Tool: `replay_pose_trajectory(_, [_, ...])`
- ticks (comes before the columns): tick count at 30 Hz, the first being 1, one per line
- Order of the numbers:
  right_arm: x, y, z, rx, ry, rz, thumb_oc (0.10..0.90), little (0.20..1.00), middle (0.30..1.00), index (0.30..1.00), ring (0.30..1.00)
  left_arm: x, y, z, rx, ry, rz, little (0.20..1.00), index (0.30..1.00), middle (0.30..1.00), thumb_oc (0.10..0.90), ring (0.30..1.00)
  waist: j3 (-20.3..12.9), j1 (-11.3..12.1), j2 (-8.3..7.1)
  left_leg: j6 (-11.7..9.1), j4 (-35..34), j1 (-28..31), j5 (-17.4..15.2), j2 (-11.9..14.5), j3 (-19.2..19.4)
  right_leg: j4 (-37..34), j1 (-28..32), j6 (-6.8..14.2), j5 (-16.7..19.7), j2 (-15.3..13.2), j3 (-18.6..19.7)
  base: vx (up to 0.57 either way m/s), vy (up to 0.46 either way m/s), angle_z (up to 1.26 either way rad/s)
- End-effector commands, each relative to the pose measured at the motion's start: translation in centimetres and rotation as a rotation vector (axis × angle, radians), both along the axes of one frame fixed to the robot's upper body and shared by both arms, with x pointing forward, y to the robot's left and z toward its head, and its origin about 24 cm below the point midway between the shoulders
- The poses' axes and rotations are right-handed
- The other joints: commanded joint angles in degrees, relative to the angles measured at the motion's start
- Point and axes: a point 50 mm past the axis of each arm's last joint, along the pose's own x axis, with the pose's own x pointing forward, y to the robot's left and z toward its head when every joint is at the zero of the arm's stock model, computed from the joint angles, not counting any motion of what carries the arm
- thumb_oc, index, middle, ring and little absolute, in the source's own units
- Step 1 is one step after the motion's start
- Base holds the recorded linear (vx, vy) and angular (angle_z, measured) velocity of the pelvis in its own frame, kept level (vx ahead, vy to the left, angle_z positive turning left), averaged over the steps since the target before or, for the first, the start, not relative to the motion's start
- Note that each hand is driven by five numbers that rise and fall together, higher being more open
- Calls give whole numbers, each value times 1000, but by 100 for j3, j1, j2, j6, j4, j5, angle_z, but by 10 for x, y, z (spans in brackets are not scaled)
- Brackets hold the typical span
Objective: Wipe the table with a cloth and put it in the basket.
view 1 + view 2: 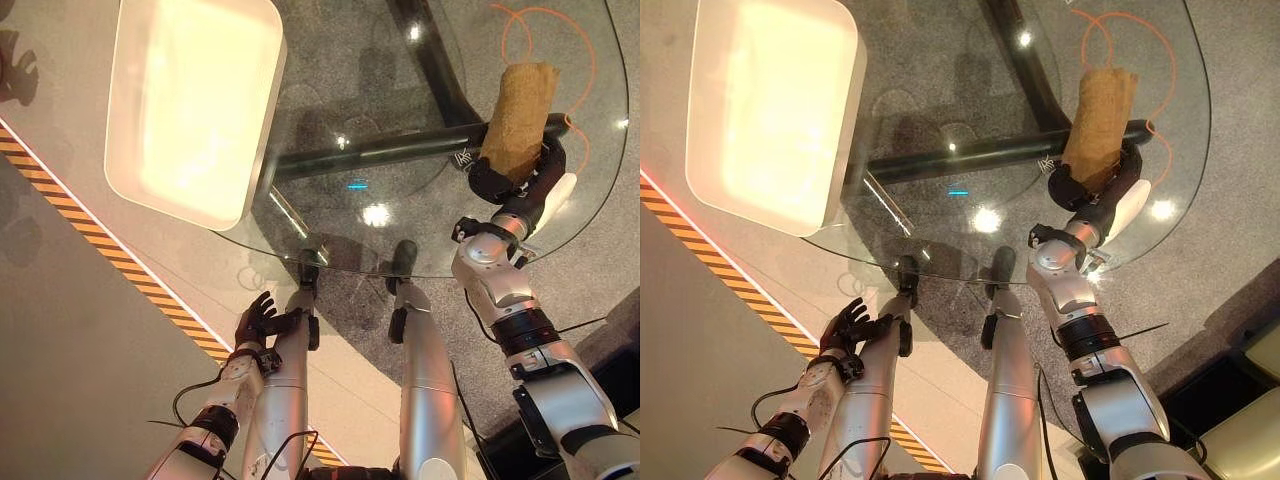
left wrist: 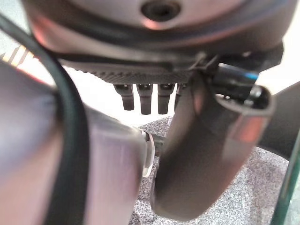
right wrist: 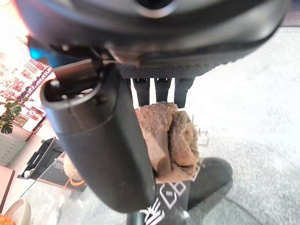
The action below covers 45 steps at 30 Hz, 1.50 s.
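A brown cloth (image 1: 520, 115) lies stretched on the right part of the round glass table (image 1: 400, 235). My right hand (image 1: 520, 185) is closing on the cloth's near end. In the right wrist view the bunched cloth (image 3: 171, 140) sits between the thumb (image 3: 103, 140) and the fingers (image 3: 161, 89). A white rectangular basket (image 1: 262, 150) stands on the table's far left side, reaching over the edge. My left hand (image 1: 258, 320) hangs below the table's near edge with its fingers relaxed and open, holding nothing.
The dark table base (image 1: 400, 145) shows through the glass. An orange cable (image 1: 560, 20) loops on the glass table beyond the cloth. A yellow-and-black striped line (image 1: 100, 240) runs across the floor at the left.
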Motion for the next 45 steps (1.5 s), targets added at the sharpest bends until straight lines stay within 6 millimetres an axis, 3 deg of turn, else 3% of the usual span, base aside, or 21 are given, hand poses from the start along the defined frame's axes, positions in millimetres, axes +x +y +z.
replay_pose_trajectory(1, [-8, -17, 14, -53, -80, -28, 100, 200, 300, 300, 300, -35, -8, -29, -29, 120, 7, 900, 900, 900, 800, 900, -119, -15, 249, 245, 251, -393, -35, -330, 386, -373, -155, -70, 423, 451, -87, 0, 0, 0])
replay_pose_trajectory(8, [-12, -11, 22, -71, -133, -15, 100, 200, 300, 300, 300, -38, -11, -30, -34, 123, 8, 900, 900, 900, 800, 900, -119, -20, 258, 254, 239, -401, -49, -339, 386, -351, -180, -63, 407, 460, -77, 0, 0, 0])
replay_pose_trajectory(13, [-28, 5, 40, -144, -255, -5, 100, 200, 300, 300, 300, -42, -12, -32, -35, 126, 27, 900, 900, 900, 800, 900, -119, -79, 207, 252, 274, -421, -77, -339, 401, -334, -192, -38, 387, 492, -41, 0, 0, 0])
replay_pose_trajectory(22, [-31, 11, 46, -257, -245, 53, 100, 200, 300, 300, 300, -41, -12, -30, -47, 112, 33, 900, 900, 900, 800, 900, -119, -109, 177, 285, 305, -439, -101, -319, 425, -273, -228, -35, 348, 505, -36, 0, 0, 0])
replay_pose_trajectory(32, [-22, 37, 34, -456, -99, 293, 100, 200, 300, 300, 300, -43, -9, -31, -31, 113, 24, 900, 900, 900, 800, 900, -119, -61, 172, 267, 373, -500, -111, -324, 414, -215, -278, -44, 308, 472, -103, 0, -7, 0])
replay_pose_trajectory(45, [-20, 96, 29, -669, -22, 717, 100, 200, 300, 300, 300, -39, -7, -29, -12, 103, -22, 900, 900, 900, 800, 900, -119, 60, 210, 227, 364, -566, -73, -348, 392, -197, -348, -48, 277, 410, -221, -1, -12, 1])
